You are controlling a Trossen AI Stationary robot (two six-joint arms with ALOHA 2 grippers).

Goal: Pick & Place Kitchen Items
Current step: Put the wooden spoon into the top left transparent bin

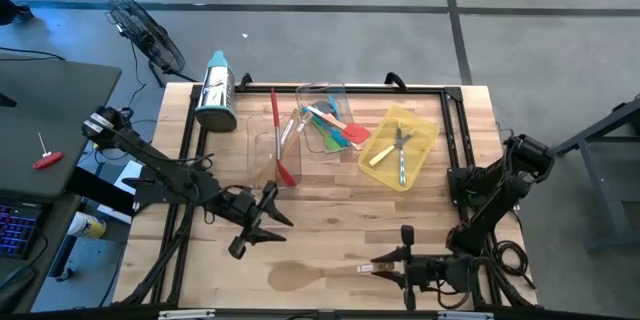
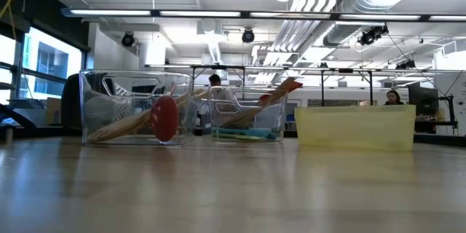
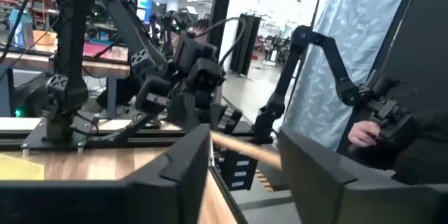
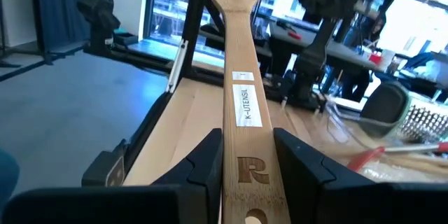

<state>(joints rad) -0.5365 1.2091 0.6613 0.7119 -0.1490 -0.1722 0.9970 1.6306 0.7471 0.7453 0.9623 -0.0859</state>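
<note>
While clamped at handle end: wooden spoon (image 1: 318,274) lies along near table edge, bowl pointing left, handle to the right.
Right gripper (image 1: 392,269): near right, closed on spoon handle, fingers (image 4: 210,159) flanking a labelled, branded shaft.
Left gripper (image 1: 262,216): near left of centre, just beyond spoon bowl, jaws parted, holding nothing, spoon handle visible past its fingers (image 3: 189,171).
Handling: stiff, light, smooth bamboo; long lever, so likely to droop or swing if gripped only at the tip; flat handle sides suit the pads; a hold nearer mid-shaft would steady it.
Other utensils: red spatula (image 1: 277,140) and wooden pieces in left clear tray (image 1: 262,150); teal, green and red spatulas in middle clear tray (image 1: 322,92); cutlery (image 1: 400,150) in yellow tray (image 1: 420,130).
Grater (image 1: 216,90): far left, lying on its side.
Surface: pale wood-plank table (image 1: 330,230), smooth, black rails at sides.
Room: open workshop, grey floor, fan (image 1: 145,32) far left, laptop at left, people beyond in low view.
</note>
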